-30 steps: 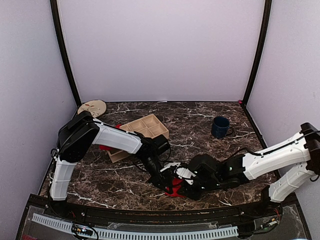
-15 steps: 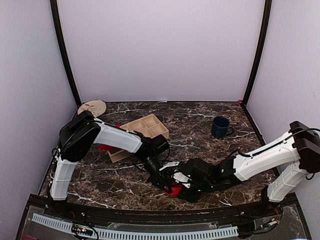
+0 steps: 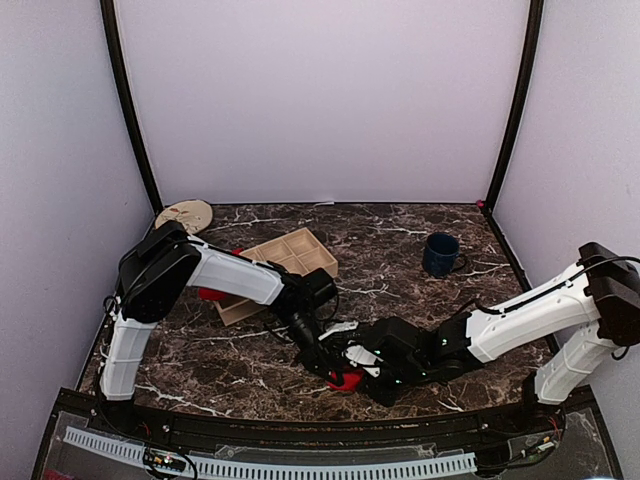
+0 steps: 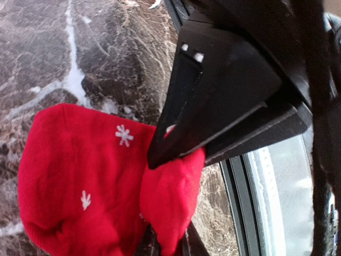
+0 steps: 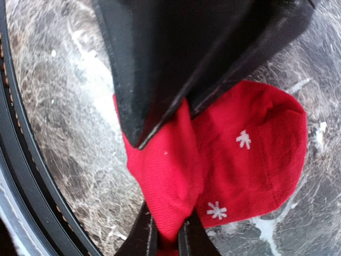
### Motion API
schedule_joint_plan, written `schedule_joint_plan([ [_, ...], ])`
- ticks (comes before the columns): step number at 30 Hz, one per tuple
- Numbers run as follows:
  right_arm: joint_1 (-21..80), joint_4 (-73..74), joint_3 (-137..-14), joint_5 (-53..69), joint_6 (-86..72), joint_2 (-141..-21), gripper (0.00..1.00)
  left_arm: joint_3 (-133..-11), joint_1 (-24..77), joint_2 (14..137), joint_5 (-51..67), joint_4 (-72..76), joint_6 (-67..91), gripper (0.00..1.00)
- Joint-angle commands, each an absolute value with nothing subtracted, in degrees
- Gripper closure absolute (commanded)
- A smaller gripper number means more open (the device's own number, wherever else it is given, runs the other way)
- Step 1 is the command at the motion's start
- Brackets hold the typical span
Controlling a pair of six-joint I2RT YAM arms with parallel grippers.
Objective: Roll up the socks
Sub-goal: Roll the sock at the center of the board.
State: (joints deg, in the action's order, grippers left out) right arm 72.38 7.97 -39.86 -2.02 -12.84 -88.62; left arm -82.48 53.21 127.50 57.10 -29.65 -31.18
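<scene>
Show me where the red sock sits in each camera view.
Top external: the red sock is low and centre, near the table's front edge.
Left wrist: the sock fills the lower left.
Right wrist: the sock lies centre to right.
Shared landmark: the dark marble table shows under it in every view.

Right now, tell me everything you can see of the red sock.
The sock is red knit with small white snowflakes, bunched into a rounded bundle lying on the marble table near its front edge. A folded flap sticks out of the bundle; the left gripper and right gripper both pinch that flap from opposite sides.
</scene>
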Motion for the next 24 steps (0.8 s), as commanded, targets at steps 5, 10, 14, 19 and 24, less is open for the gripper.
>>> schedule_joint_plan([
  [5, 72.47, 6.31, -38.47, 0.25, -15.33, -87.22, 1.0, -75.9, 50.61, 123.58, 53.78, -18.84, -21.48, 0.78],
  [10, 71.13, 3.65, -36.21, 2.72, -17.64, -86.21, 1.0, -68.56, 48.96, 118.81, 52.81, -6.97, -13.04, 0.68],
  [14, 69.21, 1.67, -34.57, 5.41, -19.6, -85.7, 1.0, -64.89, 48.22, 116.36, 53.1, -0.82, -8.86, 0.65],
  [19, 66.01, -1.34, -31.86, 10.58, -22.54, -85.08, 1.0, -60.69, 48.08, 113.33, 51.57, 5.95, -4.82, 0.63],
  [24, 63.36, -4.42, -29.39, 14.89, -25.51, -84.05, 1.0, -56.2, 48.14, 110.71, 48.84, 14.11, -1.29, 0.62],
])
